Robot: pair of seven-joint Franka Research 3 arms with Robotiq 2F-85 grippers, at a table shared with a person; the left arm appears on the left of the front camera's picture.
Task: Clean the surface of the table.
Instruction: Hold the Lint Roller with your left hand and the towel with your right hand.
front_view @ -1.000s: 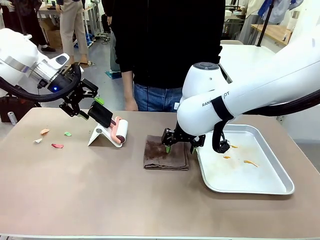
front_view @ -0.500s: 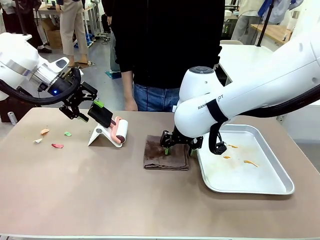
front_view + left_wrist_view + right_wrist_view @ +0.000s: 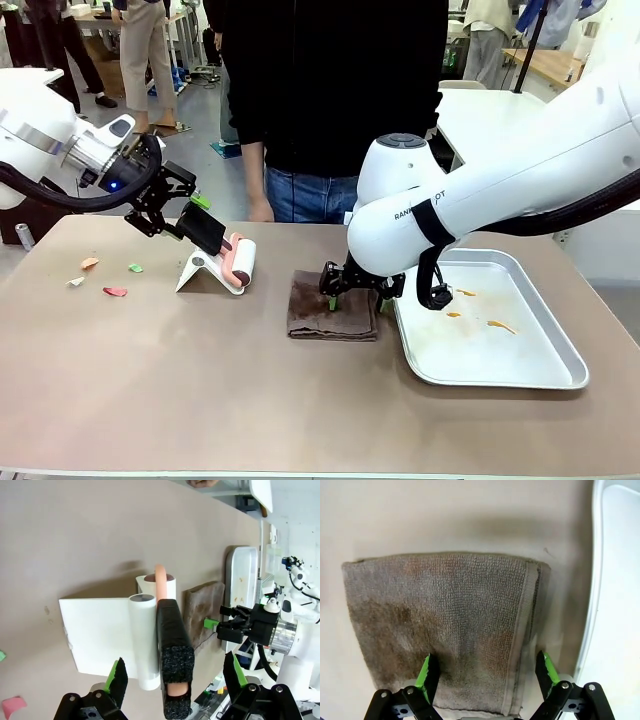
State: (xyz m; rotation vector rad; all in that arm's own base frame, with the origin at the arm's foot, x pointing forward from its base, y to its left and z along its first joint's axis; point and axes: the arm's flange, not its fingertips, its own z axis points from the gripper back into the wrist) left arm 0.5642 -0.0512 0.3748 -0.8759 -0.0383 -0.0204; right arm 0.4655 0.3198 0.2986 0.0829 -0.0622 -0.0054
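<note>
So both arms look lined up to pick up cleaning gear, I'd guess. The left gripper hangs with jaws spread wide either side of the lint roller's black foam handle, which sticks up off its white stand, easy to pinch. The right gripper is spread too, gripping nothing, tips low over the folded brown cloth just beside the tray. The table lies right under both, with paper scraps near the left arm.

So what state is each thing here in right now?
left tool: open, astride the black handle of the lint roller
right tool: open, poised at the cloth
lint roller: propped on its white stand
cloth: folded, lying flat
tray: smeared orange
scraps: scattered on the table
</note>
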